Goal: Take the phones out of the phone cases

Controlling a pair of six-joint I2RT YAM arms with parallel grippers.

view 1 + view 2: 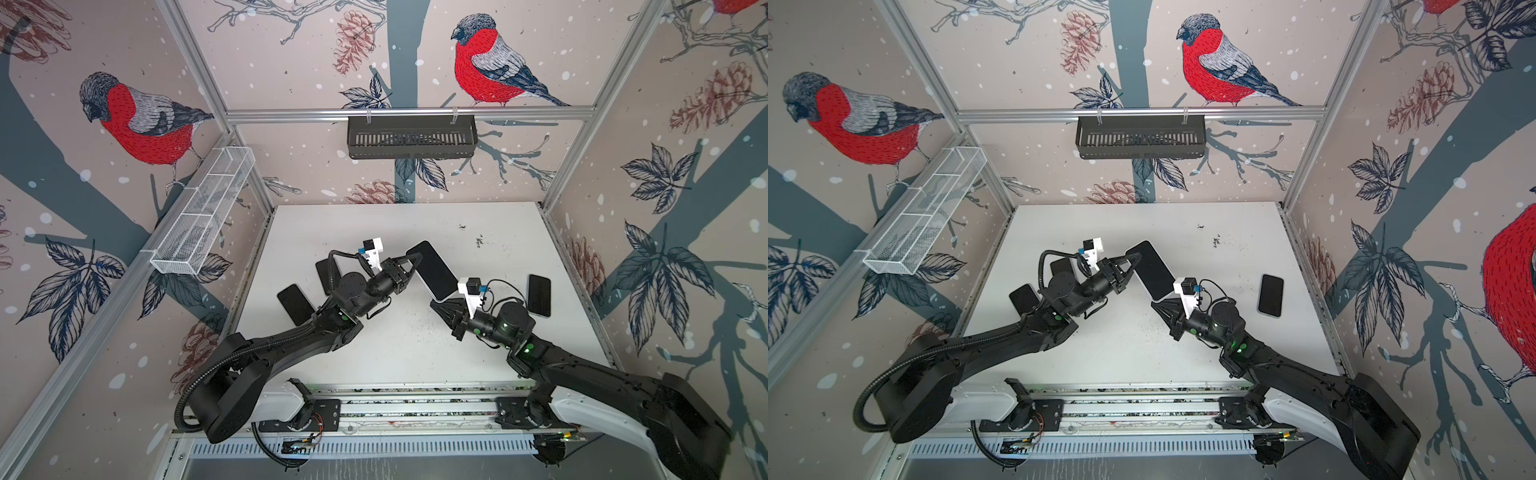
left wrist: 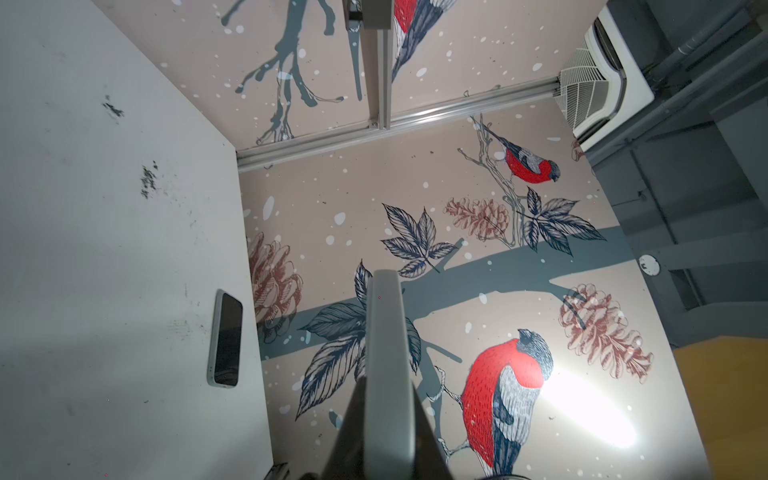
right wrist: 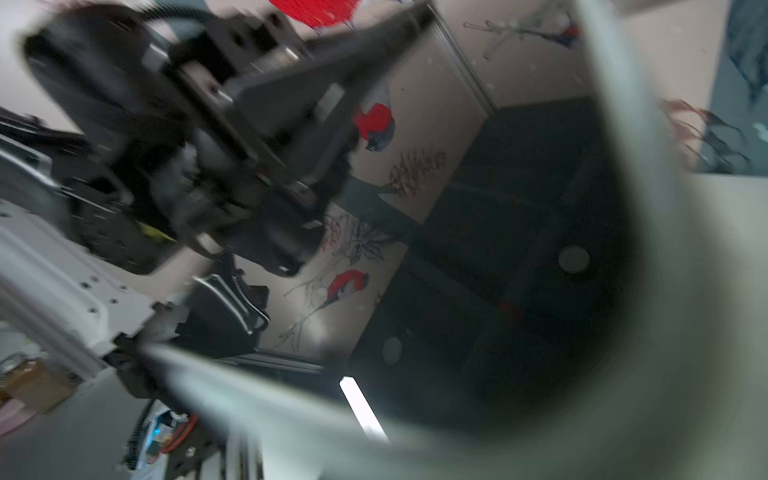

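In both top views I see a white table (image 1: 374,224) (image 1: 1100,224) with dark specks (image 1: 480,240) near its far edge. A white mesh basket (image 1: 203,212), divided into compartments, is mounted on the left wall. A black slotted basket (image 1: 411,137) hangs from the aluminium rail (image 1: 291,115) on the back wall, and all walls carry bullfinch wallpaper (image 1: 145,124).

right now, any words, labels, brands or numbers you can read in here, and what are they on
None can be read anywhere.
Screen of the held phone: dark, no marking.
Screen of the phone on the table: blank.
Print on the circuit board by the front rail: too small to read.
Right wrist view: too blurred.
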